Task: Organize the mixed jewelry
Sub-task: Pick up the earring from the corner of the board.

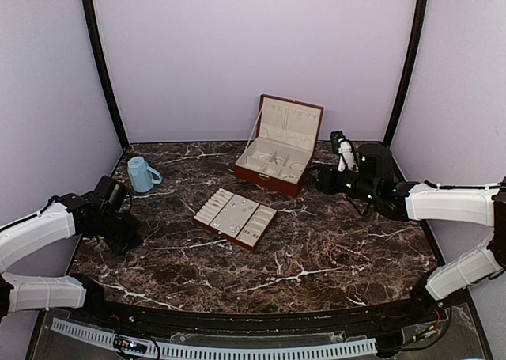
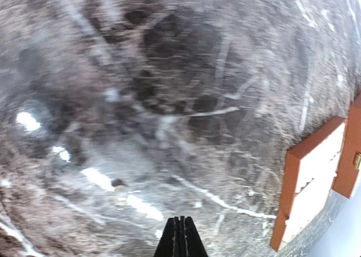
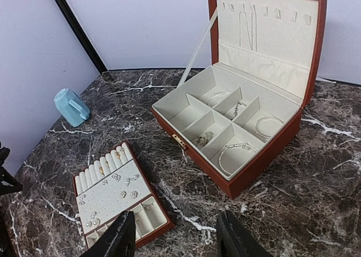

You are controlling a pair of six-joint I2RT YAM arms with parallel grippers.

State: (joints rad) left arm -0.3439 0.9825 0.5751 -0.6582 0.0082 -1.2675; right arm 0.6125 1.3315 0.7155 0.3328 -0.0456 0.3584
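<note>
Left side first: your left gripper (image 2: 179, 223) is hanging low over the dark marble table (image 1: 332, 249) near its 9 o'clock edge, fingers pressing flat together, clenched, with nothing showing between them. The wrist view is blurring; a small pale speck (image 2: 120, 195) is lying on the marble at about 10 o'clock from the fingertips, apart from them, and you cannot tell what it is. A blue cup (image 1: 141, 174) is standing at the table's 10 o'clock corner. Near the centre the flat cream-lined tray (image 3: 151, 210) is sitting at an angle, and part of the jewelry (image 3: 123, 194) is resting in it: small studs dotting the flat pad, a few rings (image 3: 108, 165) sitting in the rolls along its far end. At 1 o'clock from the tray, well apart from it, the red-brown box (image 3: 265, 164) is standing with its lid (image 3: 271, 53) up; bangles (image 3: 266, 125) and thin chains are lying in its front and right compartments, and a chain is hanging inside the lid. At 3 o'clock from the box your right gripper (image 3: 176, 234) is hovering, released, fingers standing apart and gripping nothing.
</note>
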